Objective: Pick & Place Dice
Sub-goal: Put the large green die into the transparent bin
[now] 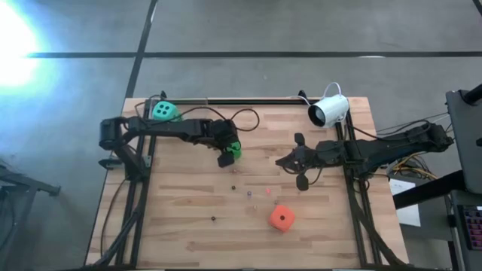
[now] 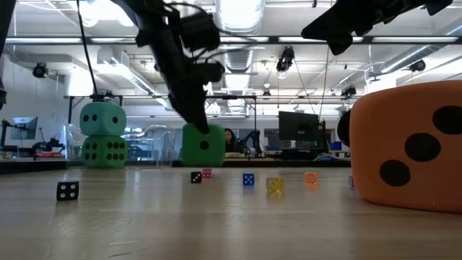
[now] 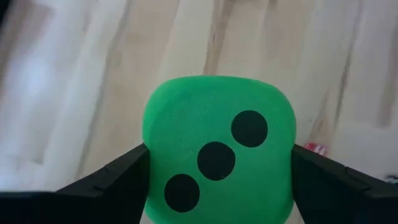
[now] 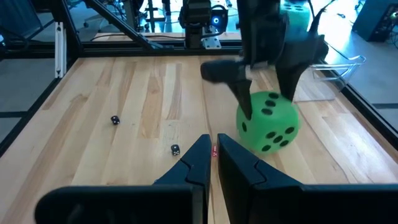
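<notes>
Dice, four: one bright green die (image 1: 235, 148) near the middle of the wooden surface (image 1: 181, 218), between the fingers of the left end effector (image 1: 229, 153), which straddle its sides, spread wide; whether the pads press it cannot be told; in the high view the arm hides most of this die; teal die (image 1: 164, 111) at the far left corner, stacked on a second green die (image 2: 104, 151) seen best in the low view; orange-red die (image 1: 282, 217) toward the near edge, cut off at the low view's border; right end effector (image 1: 301, 168) apart from all dice, fingers narrow, nearly together, empty; tiny dice (image 2: 247, 180) scattered mid-surface.
</notes>
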